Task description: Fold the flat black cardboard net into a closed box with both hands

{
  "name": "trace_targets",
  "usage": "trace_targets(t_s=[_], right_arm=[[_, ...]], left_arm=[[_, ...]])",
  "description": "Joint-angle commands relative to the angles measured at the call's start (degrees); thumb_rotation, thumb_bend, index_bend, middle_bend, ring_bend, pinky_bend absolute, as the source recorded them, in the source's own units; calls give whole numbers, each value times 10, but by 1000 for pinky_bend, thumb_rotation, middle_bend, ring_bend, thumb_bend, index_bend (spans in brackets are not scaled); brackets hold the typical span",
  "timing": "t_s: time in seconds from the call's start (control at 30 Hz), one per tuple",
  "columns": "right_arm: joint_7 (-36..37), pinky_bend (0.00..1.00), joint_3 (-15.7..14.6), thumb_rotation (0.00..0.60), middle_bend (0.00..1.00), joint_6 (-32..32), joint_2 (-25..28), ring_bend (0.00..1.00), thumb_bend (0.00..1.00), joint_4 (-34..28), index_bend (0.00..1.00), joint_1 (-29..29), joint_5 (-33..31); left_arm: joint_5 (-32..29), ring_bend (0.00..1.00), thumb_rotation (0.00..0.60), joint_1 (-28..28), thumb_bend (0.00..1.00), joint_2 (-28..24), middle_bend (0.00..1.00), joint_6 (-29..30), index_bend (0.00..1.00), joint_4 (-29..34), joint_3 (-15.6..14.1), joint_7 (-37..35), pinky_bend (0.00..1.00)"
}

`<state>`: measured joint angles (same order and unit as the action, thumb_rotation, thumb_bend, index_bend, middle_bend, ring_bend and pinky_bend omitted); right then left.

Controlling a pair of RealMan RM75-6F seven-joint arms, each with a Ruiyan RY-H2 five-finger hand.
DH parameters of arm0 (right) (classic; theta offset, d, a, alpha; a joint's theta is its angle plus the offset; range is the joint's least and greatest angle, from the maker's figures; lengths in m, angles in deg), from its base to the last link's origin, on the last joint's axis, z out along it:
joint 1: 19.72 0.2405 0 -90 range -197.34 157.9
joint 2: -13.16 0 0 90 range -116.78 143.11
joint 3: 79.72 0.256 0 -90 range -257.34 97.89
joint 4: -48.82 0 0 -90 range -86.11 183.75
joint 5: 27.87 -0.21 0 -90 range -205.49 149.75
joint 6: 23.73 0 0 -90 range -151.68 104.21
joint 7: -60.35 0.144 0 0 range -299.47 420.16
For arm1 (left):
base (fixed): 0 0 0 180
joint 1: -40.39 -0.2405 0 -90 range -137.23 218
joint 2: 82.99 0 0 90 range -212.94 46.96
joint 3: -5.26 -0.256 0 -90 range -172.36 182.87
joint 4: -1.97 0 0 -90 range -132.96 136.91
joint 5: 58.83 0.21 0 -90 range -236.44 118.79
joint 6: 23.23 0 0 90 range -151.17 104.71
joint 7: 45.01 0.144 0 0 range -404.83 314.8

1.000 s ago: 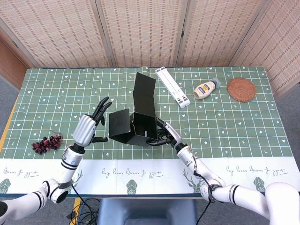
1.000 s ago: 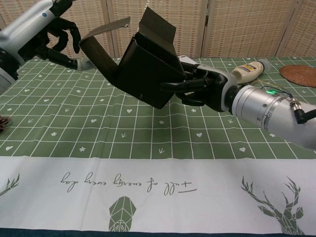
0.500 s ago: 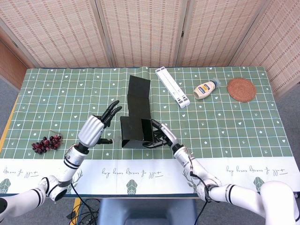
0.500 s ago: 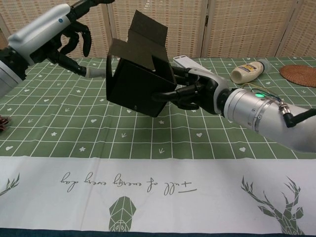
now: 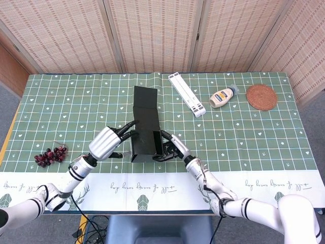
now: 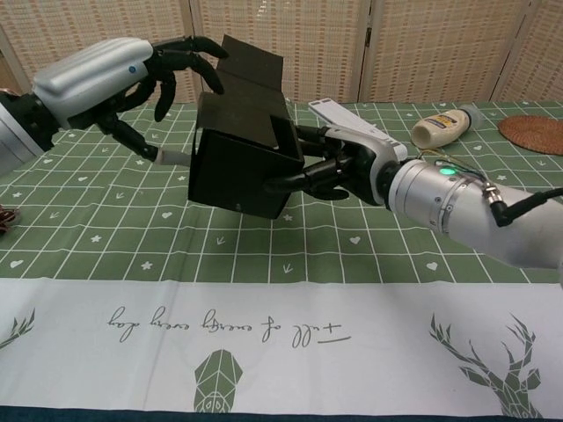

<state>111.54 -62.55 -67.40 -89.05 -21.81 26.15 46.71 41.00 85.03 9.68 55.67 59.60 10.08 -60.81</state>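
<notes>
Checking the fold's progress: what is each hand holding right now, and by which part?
The right hand grips the black cardboard box by its right side wall. The left hand only touches its upper left edge with its fingertips.

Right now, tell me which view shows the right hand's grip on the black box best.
The chest view: the right hand grips the black box side-on, fingers plainly visible. The head view shows it from above, its fingers mostly merging with the box's dark edge.

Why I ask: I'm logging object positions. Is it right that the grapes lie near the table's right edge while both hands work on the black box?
Not quite: the grapes lie near the left edge, as the head view shows. Both the left hand and right hand are indeed on the black box.
</notes>
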Motion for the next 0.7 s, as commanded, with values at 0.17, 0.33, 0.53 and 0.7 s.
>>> trace_targets(t_s=[0.17, 0.33, 0.53, 0.7], right_arm=[[-23, 1000, -1, 600, 459, 3, -13, 783, 75, 20, 366, 8, -3], [-39, 1000, -1, 600, 459, 4, -20, 783, 75, 31, 366, 11, -7], [-58, 1000, -1, 600, 459, 15, -34, 783, 75, 50, 366, 19, -14], [-61, 1000, 0, 600, 458, 23, -46, 783, 75, 68, 366, 25, -16]], left_arm=[[2, 627, 600, 8, 119, 14, 160, -1, 318, -19, -8, -25, 850], [6, 628, 600, 14, 119, 16, 175, -13, 332, -29, -20, -30, 850], [6, 628, 600, 13, 119, 18, 186, -35, 345, -48, -40, -38, 850], [6, 628, 600, 7, 119, 30, 203, -39, 358, -72, -55, -58, 850]])
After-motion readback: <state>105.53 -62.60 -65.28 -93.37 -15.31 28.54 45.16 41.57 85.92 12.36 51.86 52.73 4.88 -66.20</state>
